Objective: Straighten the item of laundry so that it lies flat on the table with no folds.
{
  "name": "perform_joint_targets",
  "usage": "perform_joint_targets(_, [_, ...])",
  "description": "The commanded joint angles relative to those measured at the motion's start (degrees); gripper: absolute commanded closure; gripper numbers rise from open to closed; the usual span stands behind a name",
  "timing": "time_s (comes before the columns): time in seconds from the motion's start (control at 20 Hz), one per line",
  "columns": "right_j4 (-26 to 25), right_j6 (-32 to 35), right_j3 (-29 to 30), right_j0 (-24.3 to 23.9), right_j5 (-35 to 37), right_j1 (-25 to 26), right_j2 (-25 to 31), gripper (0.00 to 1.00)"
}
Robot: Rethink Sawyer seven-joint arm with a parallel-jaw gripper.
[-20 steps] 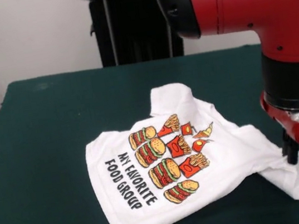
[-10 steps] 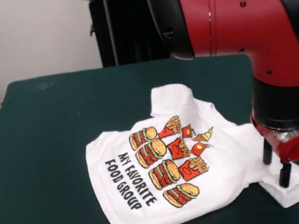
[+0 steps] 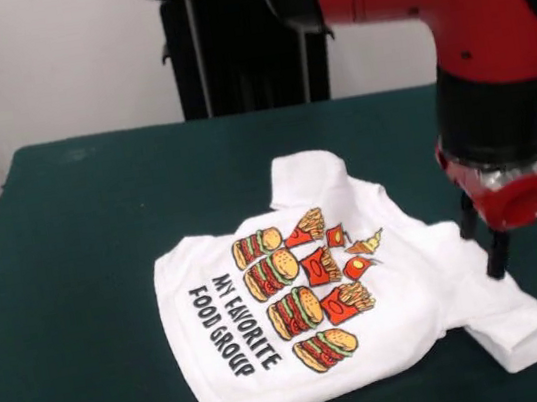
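White T-shirt [image 3: 363, 293] spread print-up on the green table [image 3: 74, 250], centre to lower right of the frame, hem toward lower left, collar and shoulders toward the right. Long axis running from the lower-left hem corner up toward the right, about where the gripper [image 3: 484, 242] hangs. Upper sleeve pointing toward top centre, a little rumpled where it joins the body. Lower sleeve sticking out toward the bottom right corner, looking doubled or thick at its end, with a crease at the armpit. Gripper at the right of the frame, above the shoulder region, two dark fingers [image 3: 498, 254] pointing down and standing apart with nothing between them; tips seemingly clear of the cloth, though contact hard to rule out from this angle. Key relation: lower sleeve lying just below and slightly right of the fingers in the frame, upper sleeve farther off to the upper left. Probably most of the flattening done already, body largely smooth; remaining work likely the upper sleeve, calling for a move across to the upper left.
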Motion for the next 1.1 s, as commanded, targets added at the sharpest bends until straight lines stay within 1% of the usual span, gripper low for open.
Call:
perform_joint_targets(0.05, [-0.73, -0.72, 16.97, -1.13, 4.40, -12.33, 1.04, 0.00])
perform_joint_targets(0.25, [-1.76, -5.40, 25.22, -3.22, -0.41, -16.90, 3.25, 0.00])
perform_joint_targets(0.4, [-3.41, -7.42, 30.45, -4.50, -4.97, -18.35, 4.45, 0.00])
perform_joint_targets(0.6, [-7.29, -8.70, 35.89, -6.79, -13.65, -17.63, 6.22, 0.00])
perform_joint_targets(0.8, [-11.71, -8.88, 39.48, -8.46, -20.21, -16.76, 7.30, 0.00])
perform_joint_targets(0.95, [-14.82, -9.98, 41.87, -11.06, -24.13, -16.43, 9.81, 0.00])
perform_joint_targets(1.1, [-17.93, -9.36, 42.63, -12.27, -26.04, -15.60, 10.99, 0.00])
